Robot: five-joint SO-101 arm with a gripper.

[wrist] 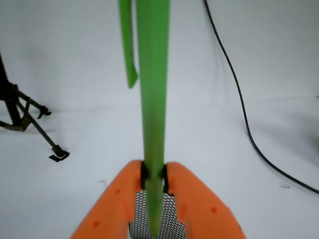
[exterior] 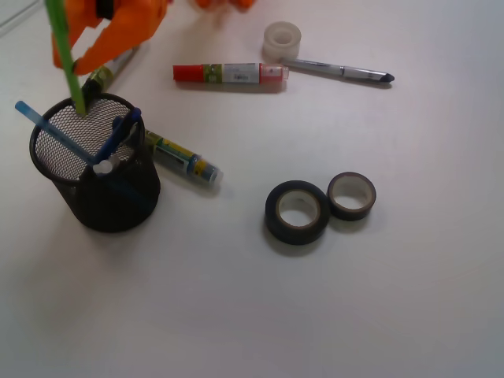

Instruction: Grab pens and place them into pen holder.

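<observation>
Gripper (wrist: 153, 172) clamped on green pen (exterior: 66, 55), orange jaws pinching shaft. Pen near upright, slight lean, long axis vertical, lower tip already inside rim of pen holder (exterior: 94, 169) (mesh shows straight below jaws in wrist view). Holder directly under gripper, so release likely drops it in. Light blue pen (exterior: 47, 126) and dark blue pen (exterior: 118, 135) stand inside. Silver pen (exterior: 339, 71) lies flat far right, black tip pointing right.

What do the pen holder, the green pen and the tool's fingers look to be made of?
Pen holder: black wire mesh, likely metal, since the table shows through its fine grid. Green pen: smooth, uniformly coloured, probably plastic, with a moulded clip. Tool: matte orange fingers, seemingly plastic, perhaps printed; dark pads clamp the pen.
</observation>
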